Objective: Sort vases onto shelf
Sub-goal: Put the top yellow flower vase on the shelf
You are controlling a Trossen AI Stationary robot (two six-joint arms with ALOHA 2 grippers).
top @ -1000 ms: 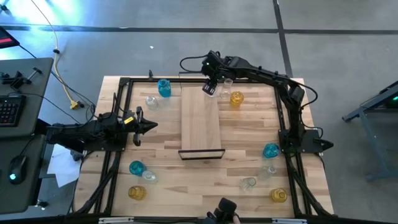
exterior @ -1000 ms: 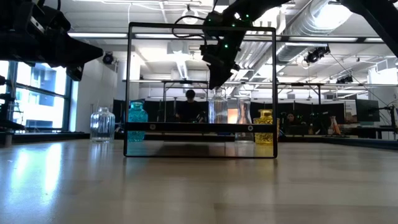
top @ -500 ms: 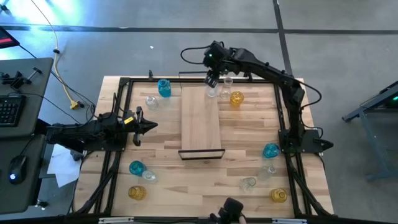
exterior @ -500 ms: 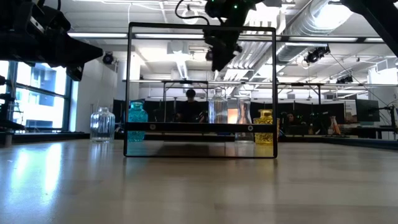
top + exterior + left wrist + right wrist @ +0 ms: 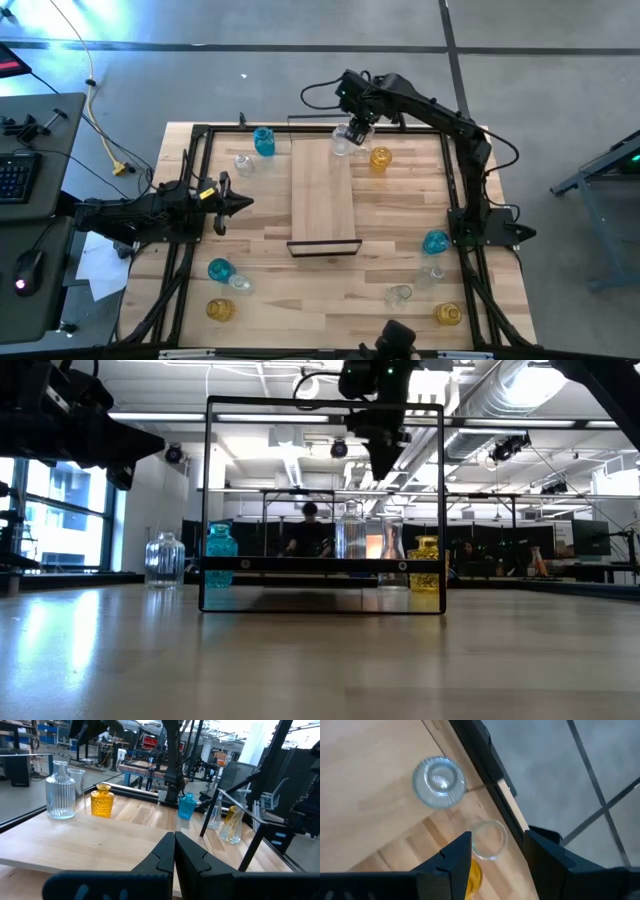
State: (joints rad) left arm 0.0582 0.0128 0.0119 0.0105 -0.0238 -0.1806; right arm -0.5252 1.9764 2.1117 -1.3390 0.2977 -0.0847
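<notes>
While right gripper (image 5: 357,131) hangs half-open, empty, above clear vases at shelf (image 5: 322,195) far end, upper centre; ribbed clear vase (image 5: 439,782) stands on shelf. Left gripper (image 5: 222,201) closed, parked left.

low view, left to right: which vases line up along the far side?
Ribbed clear glass vase → teal-blue glass vase → tall clear glass vase on the light-wood shelf → amber-yellow glass vase. Another clear vase stands between the last two.
</notes>
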